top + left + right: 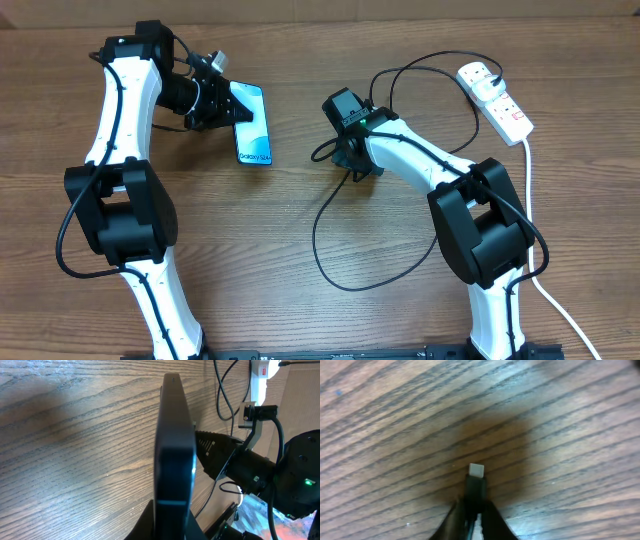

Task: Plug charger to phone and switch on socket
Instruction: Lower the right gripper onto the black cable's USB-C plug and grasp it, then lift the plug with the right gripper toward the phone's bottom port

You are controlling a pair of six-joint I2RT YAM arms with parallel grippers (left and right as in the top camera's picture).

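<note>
**Left gripper**, toward the far-left corner of the tabletop: its fingers grip the Galaxy S24 phone by its left edge, holding it raised above the table. The left wrist view shows the phone edge-on, extending out from between them. The hold presumably steadies it to receive the connector.

**Right gripper**, near the middle of the far half: its fingers pinch the charger's connector tip just behind its metal end. That end projects forward, free to enter a port.

**Charger cable**: it loops slack toward the near edge and back to the power strip at the far-right corner. The slack should allow the reach. Phone and connector are well apart.

**Not verifiable:**
- The phone's charging port shows in no view.
- The strip's red switches are too small to read.
- It is unclear whether the charger's plug is fully seated.
- The strip's thick white cord runs out of view at the near-right corner.
</note>
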